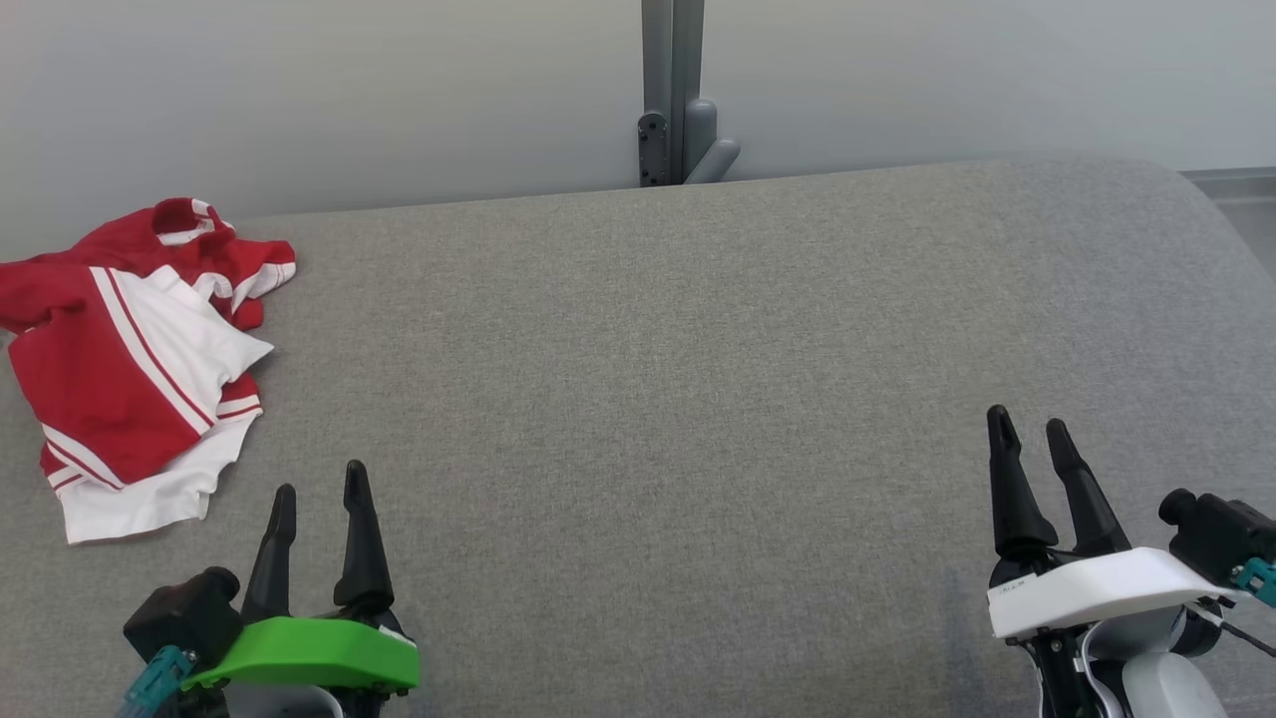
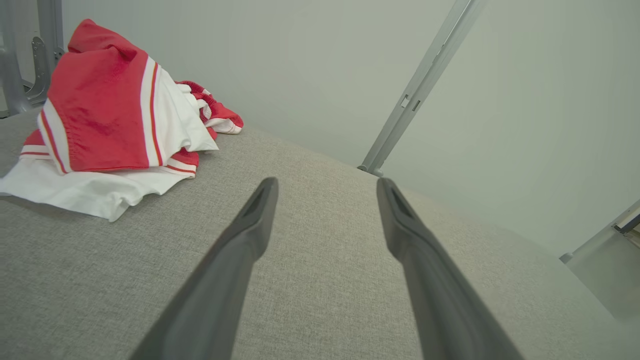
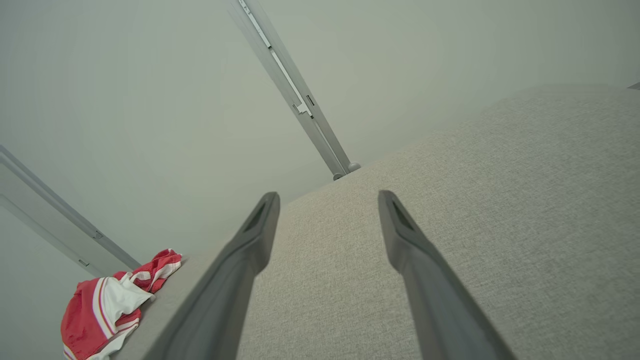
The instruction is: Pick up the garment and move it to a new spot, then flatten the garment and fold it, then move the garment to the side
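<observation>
The garment (image 1: 130, 364) is a red and white striped piece lying crumpled at the far left of the grey fabric surface (image 1: 648, 399). My left gripper (image 1: 321, 479) stands open near the front edge, just right of and below the garment, with nothing between its fingers. In the left wrist view the garment (image 2: 110, 125) lies up and left of the open left gripper (image 2: 325, 187). My right gripper (image 1: 1027, 431) is open at the lower right, far from the garment. In the right wrist view the garment (image 3: 107, 307) is small at the lower left, beyond the open right gripper (image 3: 327, 200).
A grey metal post with a bracket (image 1: 673, 95) rises behind the surface's back edge, against a pale wall. The surface curves down at the far right (image 1: 1196, 229). Broad grey fabric stretches between the two grippers.
</observation>
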### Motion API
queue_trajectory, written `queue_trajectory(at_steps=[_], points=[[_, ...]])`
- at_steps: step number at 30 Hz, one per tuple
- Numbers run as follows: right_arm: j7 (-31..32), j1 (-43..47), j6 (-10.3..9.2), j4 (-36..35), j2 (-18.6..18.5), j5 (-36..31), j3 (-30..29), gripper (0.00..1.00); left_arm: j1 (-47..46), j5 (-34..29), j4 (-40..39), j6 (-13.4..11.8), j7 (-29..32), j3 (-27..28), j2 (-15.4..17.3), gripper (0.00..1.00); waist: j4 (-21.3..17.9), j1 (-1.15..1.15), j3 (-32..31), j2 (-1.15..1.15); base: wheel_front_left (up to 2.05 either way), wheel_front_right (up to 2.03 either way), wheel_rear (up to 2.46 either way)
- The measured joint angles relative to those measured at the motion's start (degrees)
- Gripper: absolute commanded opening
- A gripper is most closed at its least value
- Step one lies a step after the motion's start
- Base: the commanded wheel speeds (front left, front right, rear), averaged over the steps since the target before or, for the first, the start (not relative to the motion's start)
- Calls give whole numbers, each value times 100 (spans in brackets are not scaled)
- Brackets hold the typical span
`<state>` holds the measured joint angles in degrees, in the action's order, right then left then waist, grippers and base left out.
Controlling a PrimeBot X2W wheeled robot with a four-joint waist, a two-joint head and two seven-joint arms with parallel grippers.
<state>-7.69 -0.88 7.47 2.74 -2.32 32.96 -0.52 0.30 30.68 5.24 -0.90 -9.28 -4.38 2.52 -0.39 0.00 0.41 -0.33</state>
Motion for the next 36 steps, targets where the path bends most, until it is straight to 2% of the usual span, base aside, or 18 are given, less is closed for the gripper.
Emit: queue_trajectory(at_steps=[22,36], points=[[-352,-1,0,154,-20,-1301,255,100,201,-1349,48,-80,-276,38,7,100,-3,0,-6,0,0,0,0],[-528,-3,1,196,-27,-1965,410,100,263,-1815,110,-132,-417,-2,11,100,-9,0,-6,0,0,0,0]])
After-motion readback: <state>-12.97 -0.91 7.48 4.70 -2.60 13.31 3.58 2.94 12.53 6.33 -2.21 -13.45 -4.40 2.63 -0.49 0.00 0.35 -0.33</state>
